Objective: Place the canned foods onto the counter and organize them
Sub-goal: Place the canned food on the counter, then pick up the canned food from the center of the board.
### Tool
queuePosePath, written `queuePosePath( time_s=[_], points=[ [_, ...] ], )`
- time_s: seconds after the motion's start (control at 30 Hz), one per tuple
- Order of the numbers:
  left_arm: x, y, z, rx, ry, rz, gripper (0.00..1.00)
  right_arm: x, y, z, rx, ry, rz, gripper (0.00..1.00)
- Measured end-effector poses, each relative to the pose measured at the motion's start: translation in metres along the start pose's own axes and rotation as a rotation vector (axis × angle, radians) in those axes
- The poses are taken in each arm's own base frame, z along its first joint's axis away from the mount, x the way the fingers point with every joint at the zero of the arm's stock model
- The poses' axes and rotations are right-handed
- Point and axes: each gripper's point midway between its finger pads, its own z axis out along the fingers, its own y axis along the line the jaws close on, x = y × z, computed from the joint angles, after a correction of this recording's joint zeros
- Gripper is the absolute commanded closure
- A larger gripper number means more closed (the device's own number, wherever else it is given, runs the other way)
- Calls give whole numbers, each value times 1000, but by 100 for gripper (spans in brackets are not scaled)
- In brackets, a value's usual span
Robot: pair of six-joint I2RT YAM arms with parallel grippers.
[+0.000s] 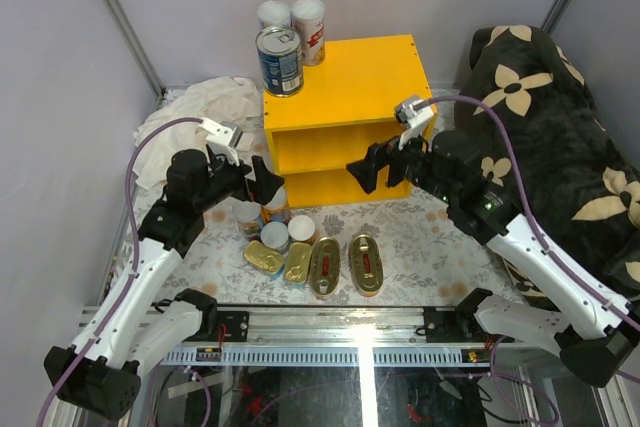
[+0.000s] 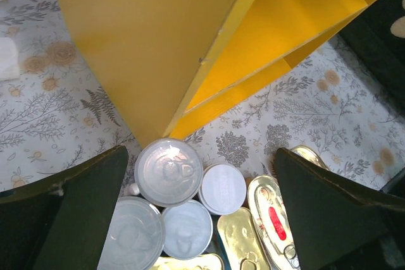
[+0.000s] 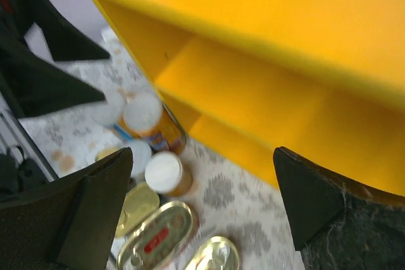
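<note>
The left pincer (image 2: pixel 201 153) is spread fully wide and holds nothing. It hangs over the round cans (image 2: pixel 168 172) crowded at the front left corner of the shelf unit (image 2: pixel 158 42). The right pincer (image 3: pixel 202 153) is also wide and empty, facing the unit's open shelves; its view is blurred.

On the unit's flat top, at the back left corner, stand a blue-labelled steel can (image 1: pixel 279 59) and two white-lidded cylinders (image 1: pixel 309 27). No can shows on either shelf. About eight remain on the floral tabletop (image 1: pixel 420 237): four upright round cans, two rectangular tins (image 1: pixel 298 261) and two oval tins (image 1: pixel 366 262) lying flat. By that count, well under half is done.

The unit is smooth, painted yellow wood. The steel lids are shiny with ring pulls, the white lids matte, and the fish tins glossy gold and shallow.
</note>
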Motion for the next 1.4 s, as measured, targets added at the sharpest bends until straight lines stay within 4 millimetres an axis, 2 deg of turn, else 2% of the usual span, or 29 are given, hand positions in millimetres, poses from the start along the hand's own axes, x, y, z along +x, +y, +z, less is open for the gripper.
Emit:
queuePosePath(
  time_s=[0.17,0.23,0.33,0.43,0.67,0.8,0.87,1.13,1.23,1.3,1.4],
  points=[
    [-2,9,-4,-55,-25,3,0,89,-18,0,84,201,102,0],
    [-3,11,-4,-71,-31,3,0,139,-26,2,135,322,161,0],
    [-4,14,-5,-88,-36,3,0,200,-29,-10,200,474,215,0],
    [-5,16,-5,-100,-40,3,0,231,-26,-20,254,565,233,0],
    [-5,19,-5,-118,-43,3,0,250,-25,-26,321,614,255,0],
    [-6,20,-5,-126,-45,-2,0,254,-11,-24,278,623,229,0],
    [-5,21,-5,-126,-41,-4,0,256,4,-20,231,637,196,0],
    [15,33,6,-177,57,-64,0,255,97,14,-87,627,46,0],
    [18,38,10,-206,84,-95,0,258,124,28,-142,626,4,0],
    [22,41,11,-224,97,-118,0,263,134,38,-134,633,-12,1],
    [23,44,9,-245,99,-141,0,272,135,51,-53,644,2,7]
  ],
)
